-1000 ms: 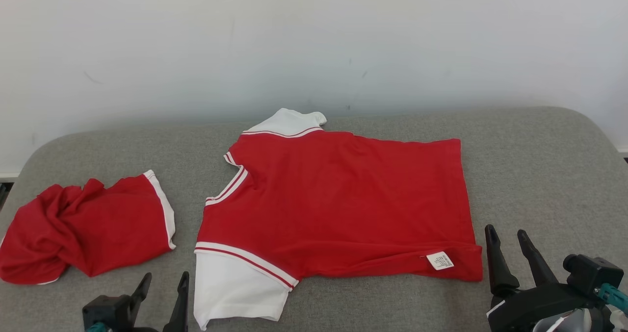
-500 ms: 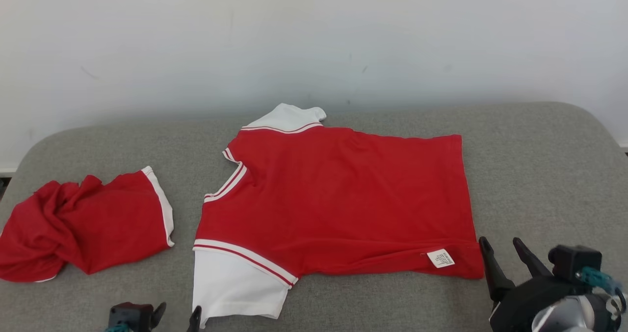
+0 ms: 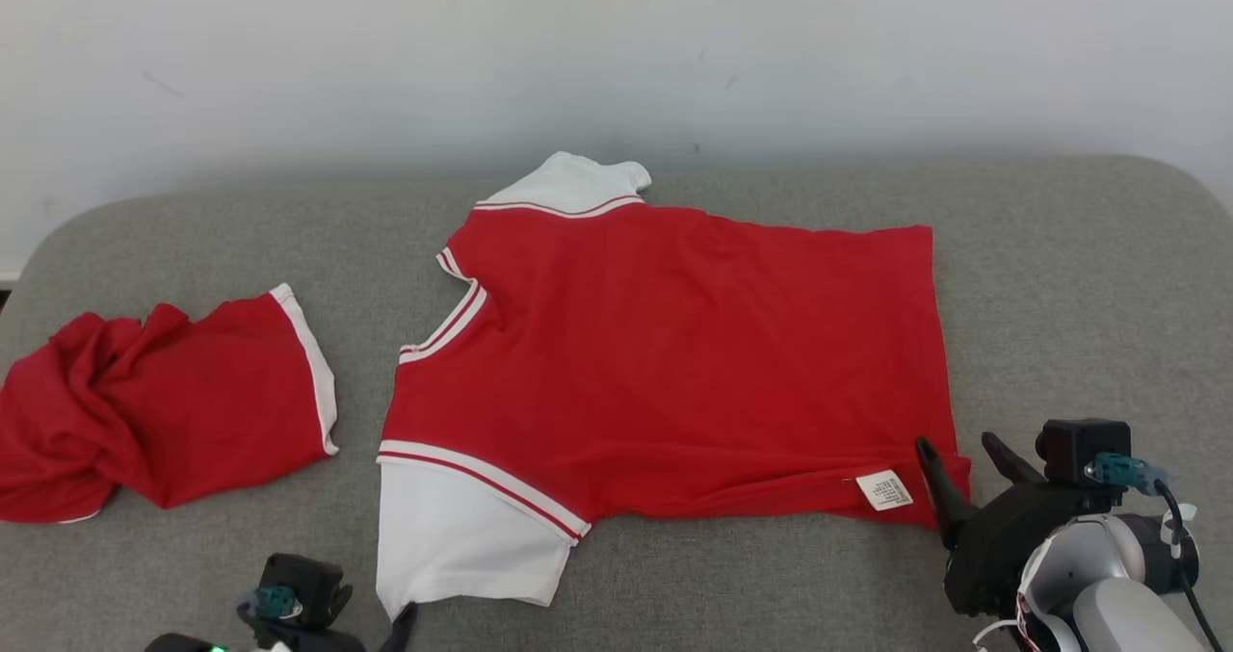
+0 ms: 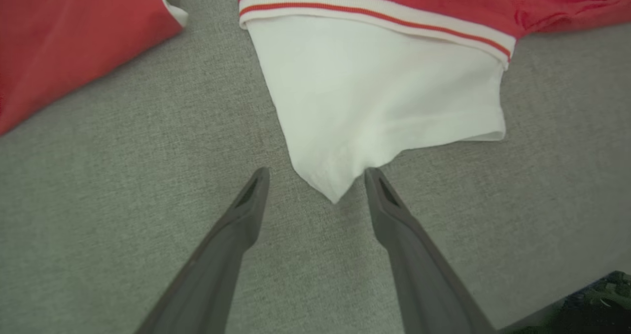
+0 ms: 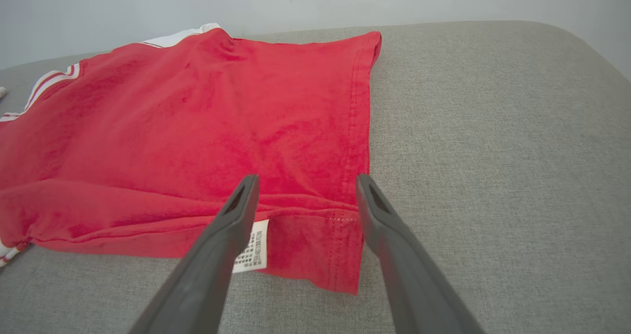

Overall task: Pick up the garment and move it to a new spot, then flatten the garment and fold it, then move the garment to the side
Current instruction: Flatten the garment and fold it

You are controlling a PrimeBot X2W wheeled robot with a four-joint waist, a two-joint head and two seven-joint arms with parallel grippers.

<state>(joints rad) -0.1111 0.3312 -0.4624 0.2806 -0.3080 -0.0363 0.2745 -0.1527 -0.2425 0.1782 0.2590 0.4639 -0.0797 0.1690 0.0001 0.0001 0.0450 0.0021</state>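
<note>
Got a red T-shirt (image 3: pixel 674 363) with white sleeves spread pretty flat in the middle of the grey cushion (image 3: pixel 1060 296). Lies sideways to the robot: long axis running left-right across the head view, neckline (image 3: pixel 453 329) pointing to the robot's left, hem (image 3: pixel 939 344) to its right. Far sleeve (image 3: pixel 568 185) aimed at the white wall (image 3: pixel 616 55), near sleeve (image 3: pixel 462 546) aimed back at the robot. Small white care label (image 3: pixel 884 490) flipped out at the near hem corner, plus a bit of a ridge along that near edge.

Down low at the near sleeve, the left gripper (image 4: pixel 318 176), jaws wide apart, pointed sleeve tip sitting right between the two fingers. Can't tell whether touching the cloth. Over the near hem corner, the right gripper (image 5: pixel 305 181), also spread wide, one finger crossing in front of the label in the right wrist view. Gripping nothing on either side.

Off to the robot's left, a second red garment (image 3: pixel 164 402) with white trim, all crumpled, apart from the shirt with a strip of bare cushion between.
</note>
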